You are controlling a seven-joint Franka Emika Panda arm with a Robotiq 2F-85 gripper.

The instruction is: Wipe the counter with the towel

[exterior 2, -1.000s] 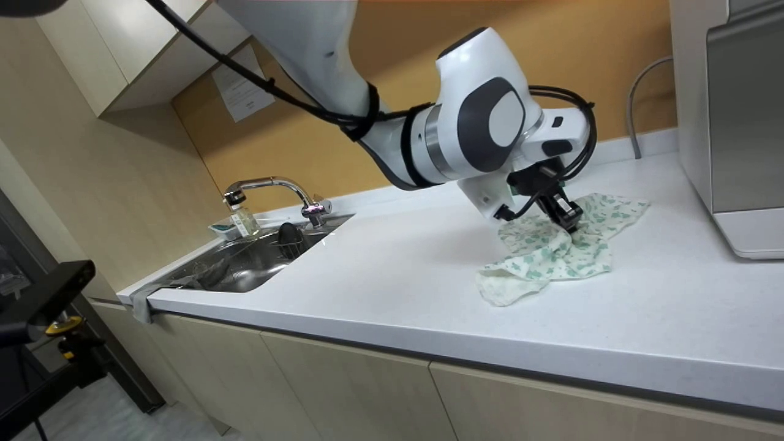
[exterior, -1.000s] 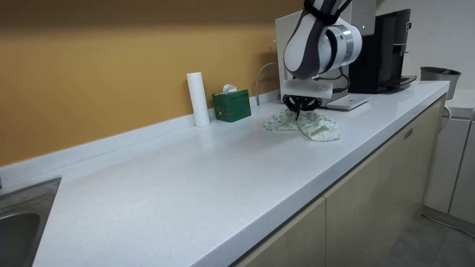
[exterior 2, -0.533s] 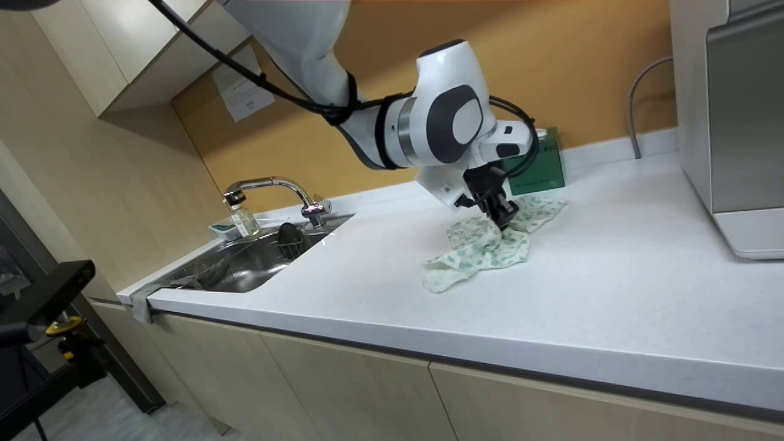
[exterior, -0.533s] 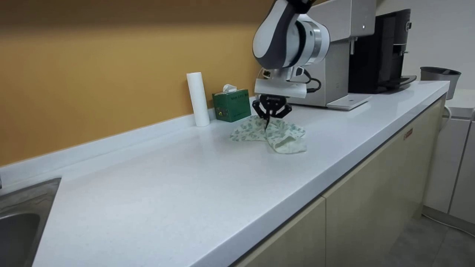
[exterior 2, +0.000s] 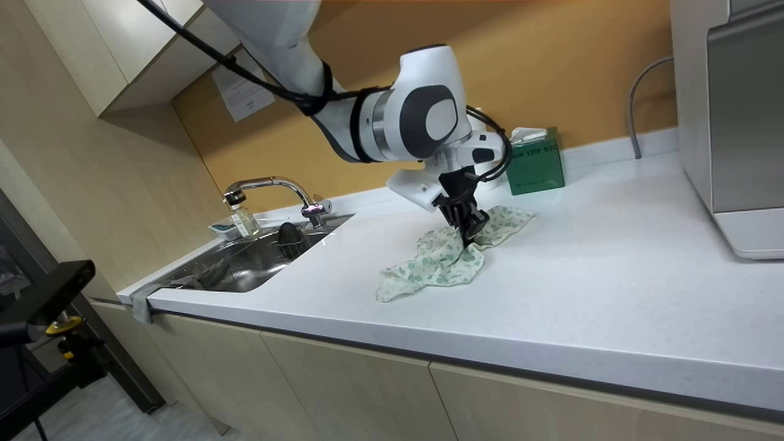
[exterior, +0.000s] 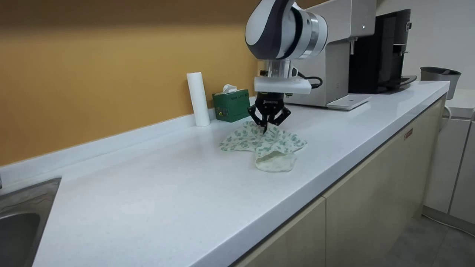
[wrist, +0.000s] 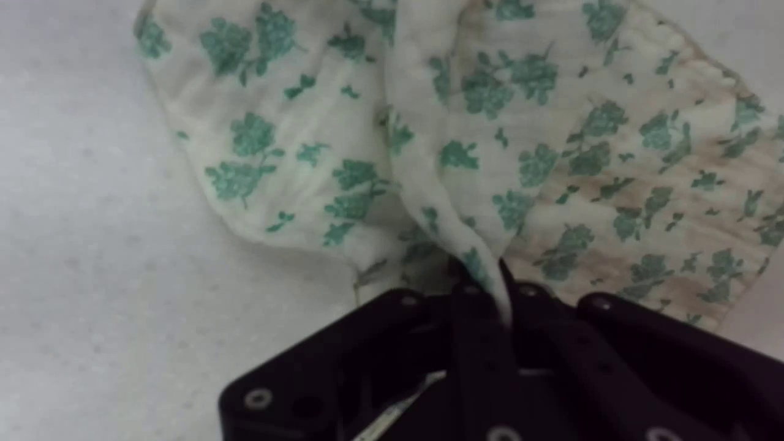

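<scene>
The towel is a thin white cloth with green floral print. It lies bunched and spread on the white counter [exterior: 148, 193]; it shows in both exterior views [exterior: 276, 150] [exterior 2: 438, 263] and in the wrist view [wrist: 294, 135]. My gripper [exterior: 265, 128] points down and is shut on a fold of the towel, with its fingertips close to the counter. In an exterior view the gripper [exterior 2: 468, 236] sits over the towel's middle. In the wrist view a strip of cloth runs up between the black fingers [wrist: 484, 282]. The fingertips are partly hidden by cloth.
A green tissue box [exterior: 232, 105] and a white paper roll [exterior: 198, 99] stand by the wall, behind the gripper. A silver machine [exterior: 337, 63] and a black machine [exterior: 382, 52] stand farther along. A sink [exterior 2: 245, 269] with a faucet [exterior 2: 278, 182] is at the far end.
My gripper has moved left in both exterior views, away from the silver machine, dragging the towel along the counter. The tissue box now shows in full in the view where the arm hid it.
</scene>
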